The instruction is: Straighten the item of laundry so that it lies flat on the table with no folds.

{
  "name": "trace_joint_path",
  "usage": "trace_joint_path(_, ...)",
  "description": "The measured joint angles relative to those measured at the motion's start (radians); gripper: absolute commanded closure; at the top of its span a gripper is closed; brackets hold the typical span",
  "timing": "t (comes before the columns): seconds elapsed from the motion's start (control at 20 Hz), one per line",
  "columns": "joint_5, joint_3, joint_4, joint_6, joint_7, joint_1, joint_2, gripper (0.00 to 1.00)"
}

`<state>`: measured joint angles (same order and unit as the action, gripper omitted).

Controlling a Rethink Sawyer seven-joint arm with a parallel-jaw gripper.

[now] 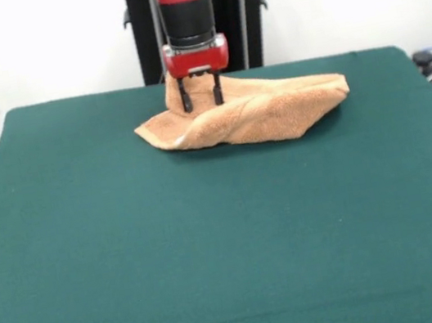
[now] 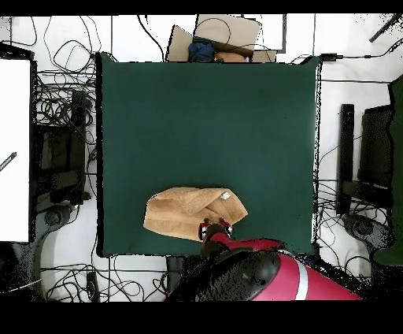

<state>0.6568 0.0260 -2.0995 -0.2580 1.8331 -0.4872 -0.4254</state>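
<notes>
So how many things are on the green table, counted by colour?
Orange-tan: 1, the folded orange-tan terry towel
Red and black: 1, the robot's gripper, its dark fingers on the towel
Total: 2, on the dark green felt table

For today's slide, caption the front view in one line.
Gripper reaches down into the crumpled towel on the green table.

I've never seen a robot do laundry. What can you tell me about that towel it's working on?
The towel is small, orange-tan and looks like fluffy terry cloth. It lies crumpled and folded over itself, not flat, near the table's edge on the robot's side. A white label shows at one corner in the overhead view. The gripper stands upright over one end, its two dark fingers reaching down into the cloth, where a peak of it rises behind them.
</notes>
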Motion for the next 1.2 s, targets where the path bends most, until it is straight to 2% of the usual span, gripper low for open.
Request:
trace_joint_path(0.7,-0.117,0.005,-0.037,-0.011,0.000,0.009,0.004,0.00)
trace_joint_path(1.2,-0.191,0.015,-0.086,-0.041,0.000,0.050,0.021,0.00)
